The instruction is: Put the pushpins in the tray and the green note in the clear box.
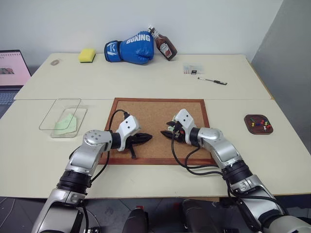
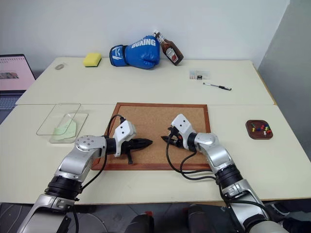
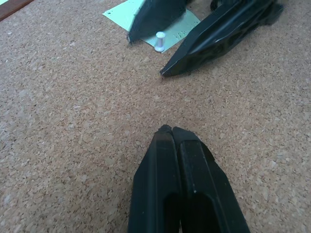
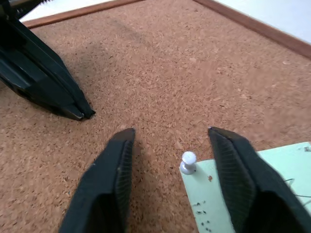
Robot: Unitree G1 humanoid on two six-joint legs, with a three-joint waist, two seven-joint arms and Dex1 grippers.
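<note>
On the corkboard (image 4: 160, 63), the white pushpin (image 4: 187, 162) pinning the green note (image 4: 272, 184) stands between the right gripper (image 4: 171, 138)'s half-spread fingers, nearer the note-side finger.

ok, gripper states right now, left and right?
Left gripper: shut, empty, over the corkboard.
Right gripper: open, holding nothing, fingers straddling a white pushpin on a green note.
</note>
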